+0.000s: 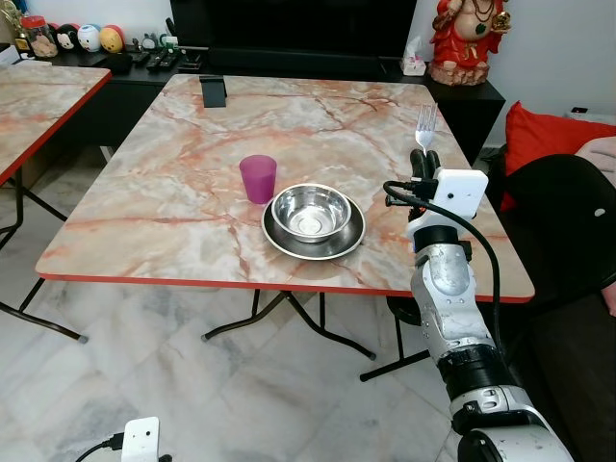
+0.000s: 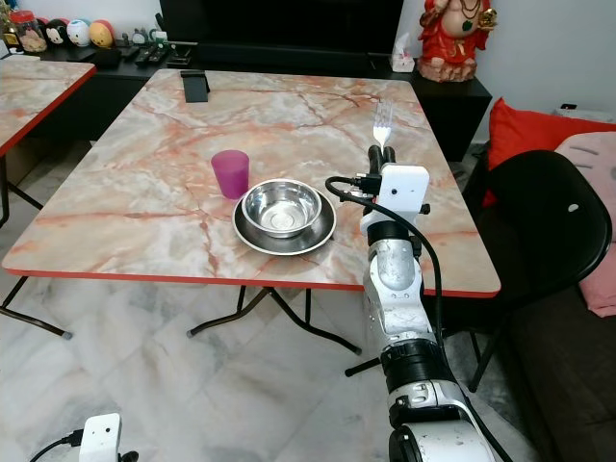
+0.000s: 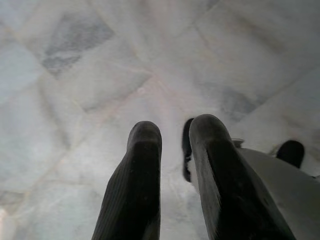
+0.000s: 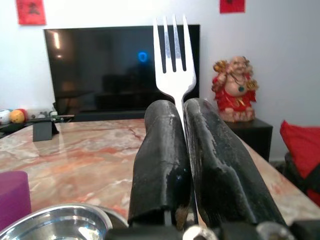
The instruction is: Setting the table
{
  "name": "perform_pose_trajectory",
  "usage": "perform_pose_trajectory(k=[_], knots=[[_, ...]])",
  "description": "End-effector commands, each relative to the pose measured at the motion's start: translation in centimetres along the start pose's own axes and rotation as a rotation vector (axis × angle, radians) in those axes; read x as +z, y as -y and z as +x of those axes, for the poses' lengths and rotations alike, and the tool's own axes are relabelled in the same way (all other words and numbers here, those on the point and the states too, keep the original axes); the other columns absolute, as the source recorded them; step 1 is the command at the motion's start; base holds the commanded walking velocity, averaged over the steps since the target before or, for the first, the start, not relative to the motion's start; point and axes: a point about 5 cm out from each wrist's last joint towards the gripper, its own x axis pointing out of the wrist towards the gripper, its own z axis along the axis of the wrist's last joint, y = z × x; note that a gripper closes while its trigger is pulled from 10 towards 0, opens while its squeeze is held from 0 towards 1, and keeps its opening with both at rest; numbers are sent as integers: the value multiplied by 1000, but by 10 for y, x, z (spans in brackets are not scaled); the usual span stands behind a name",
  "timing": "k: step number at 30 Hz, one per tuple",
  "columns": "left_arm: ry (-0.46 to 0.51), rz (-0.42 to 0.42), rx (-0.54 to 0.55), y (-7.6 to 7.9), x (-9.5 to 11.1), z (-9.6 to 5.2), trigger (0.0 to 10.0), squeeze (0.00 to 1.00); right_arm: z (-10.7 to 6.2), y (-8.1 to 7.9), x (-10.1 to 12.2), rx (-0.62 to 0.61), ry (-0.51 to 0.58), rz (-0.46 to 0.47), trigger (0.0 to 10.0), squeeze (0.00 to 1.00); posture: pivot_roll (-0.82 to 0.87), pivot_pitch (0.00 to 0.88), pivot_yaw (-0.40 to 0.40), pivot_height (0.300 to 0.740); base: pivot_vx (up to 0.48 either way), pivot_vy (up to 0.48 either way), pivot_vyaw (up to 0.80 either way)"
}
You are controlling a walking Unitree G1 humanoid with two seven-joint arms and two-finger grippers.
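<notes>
The left gripper rises from the bottom of the frame, jaws slightly apart, above pale marble floor.

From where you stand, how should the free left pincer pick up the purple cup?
Grip the purple cup across its side walls near the rim, coming in level from the robot's left. It stands upright and open-topped, and the steel bowl on its plate sits close on its right, blocking that side.

head views overlook table, wrists close
</notes>
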Motion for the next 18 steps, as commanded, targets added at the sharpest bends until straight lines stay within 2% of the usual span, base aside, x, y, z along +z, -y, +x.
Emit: perform_pose_trajectory(k=[1,11,18], knots=[[-11,20,0,-3,-2,-1,10000,0,-3,2,-5,-16,-15,-2,10000,0,42,0,-10,740,0,0,0],[30,57,5,-14,15,2,10000,0,-7,2,-11,-51,-32,0,10000,0,59,0,28,740,0,0,0],[41,49,-4,-11,19,2,10000,0,-5,4,-9,-50,-22,-6,10000,0,53,0,16,740,0,0,0]])
